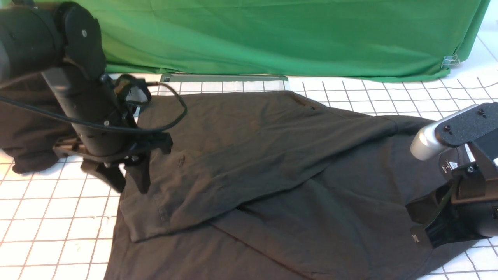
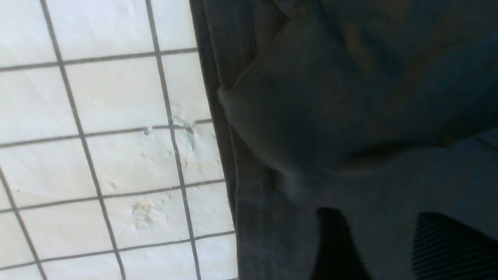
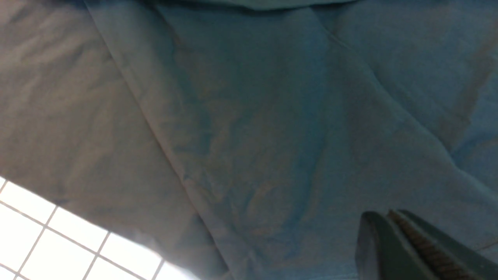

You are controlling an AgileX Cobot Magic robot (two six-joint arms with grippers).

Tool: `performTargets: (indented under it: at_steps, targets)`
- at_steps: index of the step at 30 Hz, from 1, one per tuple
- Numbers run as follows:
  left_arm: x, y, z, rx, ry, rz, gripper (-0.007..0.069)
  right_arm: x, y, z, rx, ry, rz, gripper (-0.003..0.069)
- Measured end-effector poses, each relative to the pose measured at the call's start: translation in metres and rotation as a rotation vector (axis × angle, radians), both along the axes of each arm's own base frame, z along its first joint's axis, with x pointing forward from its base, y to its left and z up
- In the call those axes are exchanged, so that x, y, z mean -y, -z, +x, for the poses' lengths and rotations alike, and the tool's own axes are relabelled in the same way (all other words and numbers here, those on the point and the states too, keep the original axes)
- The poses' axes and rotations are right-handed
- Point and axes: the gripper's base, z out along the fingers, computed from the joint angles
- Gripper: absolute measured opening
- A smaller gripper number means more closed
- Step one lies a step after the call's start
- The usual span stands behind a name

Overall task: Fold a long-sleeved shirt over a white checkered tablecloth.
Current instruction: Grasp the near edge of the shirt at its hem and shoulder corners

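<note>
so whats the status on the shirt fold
left gripper open over shirt, holding nothing; right gripper shut; sleeve folded across the body, lower part unfolded; nothing seen blocking the shirt but the arms overhead

Ahead of you, a bright green cloth [image 1: 272, 37] hangs in soft folds across nearly the whole far side, a clear clip [image 1: 450, 61] gripping its lower right corner. Beneath its hem you see a flat green-edged panel [image 1: 223, 78]. Your light falls warmer at left, cooler and whiter at right.
</note>
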Motion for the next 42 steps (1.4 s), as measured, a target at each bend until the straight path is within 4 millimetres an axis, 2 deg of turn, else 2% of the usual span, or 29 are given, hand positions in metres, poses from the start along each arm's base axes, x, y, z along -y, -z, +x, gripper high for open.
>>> performTargets:
  at_steps: [2, 5, 7, 9, 12, 16, 21, 29, 33, 36, 38, 39, 40, 42]
  targets:
    - [0.001, 0.01, -0.01, -0.052, -0.011, -0.02, 0.0413, 0.0, 0.0, 0.0, -0.002, 0.004, 0.003, 0.0014]
    - [0.0, 0.028, -0.031, -0.143, -0.014, -0.042, 0.0444, 0.0, 0.0, 0.0, -0.003, 0.006, 0.004, 0.0016]
    - [-0.001, 0.044, -0.057, -0.226, -0.007, -0.031, 0.0446, 0.0, 0.0, 0.0, -0.003, 0.007, 0.004, 0.0018]
    - [-0.002, 0.052, -0.074, -0.261, 0.0, -0.013, 0.0442, 0.0, 0.0, 0.0, -0.003, 0.007, 0.004, 0.0019]
    - [0.0, 0.061, -0.097, -0.233, 0.018, 0.038, 0.0432, 0.0, 0.0, 0.0, -0.003, 0.007, 0.005, 0.002]
    - [0.006, 0.076, -0.116, -0.212, 0.031, 0.07, 0.043, 0.0, 0.0, 0.0, -0.002, 0.005, 0.003, 0.002]
    - [0.006, 0.092, -0.126, -0.173, 0.002, 0.076, 0.0428, 0.0, 0.0, 0.0, 0.004, -0.008, -0.005, 0.0024]
    - [0.003, 0.094, -0.125, -0.147, -0.073, 0.104, 0.0421, 0.0, 0.0, 0.0, 0.006, -0.013, -0.009, 0.0036]
    - [0.003, 0.094, -0.125, -0.147, -0.081, 0.105, 0.0352, 0.0, 0.0, 0.0, 0.007, -0.018, -0.012, 0.0041]
    - [0.002, 0.093, -0.126, -0.139, -0.046, 0.111, 0.0236, 0.0, 0.001, -0.002, -0.001, -0.049, -0.03, 0.0041]
    - [0.0, 0.091, -0.127, -0.143, -0.004, 0.134, 0.0106, -0.001, 0.004, -0.006, -0.042, -0.11, -0.054, 0.0042]
    - [-0.001, 0.09, -0.127, -0.14, -0.001, 0.134, 0.0097, -0.001, 0.004, -0.008, -0.055, -0.126, -0.059, 0.0043]
    - [-0.002, 0.085, -0.129, -0.133, 0.013, 0.138, 0.0042, -0.003, 0.008, -0.013, -0.11, -0.186, -0.074, 0.0043]
    - [-0.004, 0.077, -0.133, -0.119, 0.027, 0.139, 0.0023, -0.005, 0.014, -0.018, -0.192, -0.262, -0.093, 0.0046]
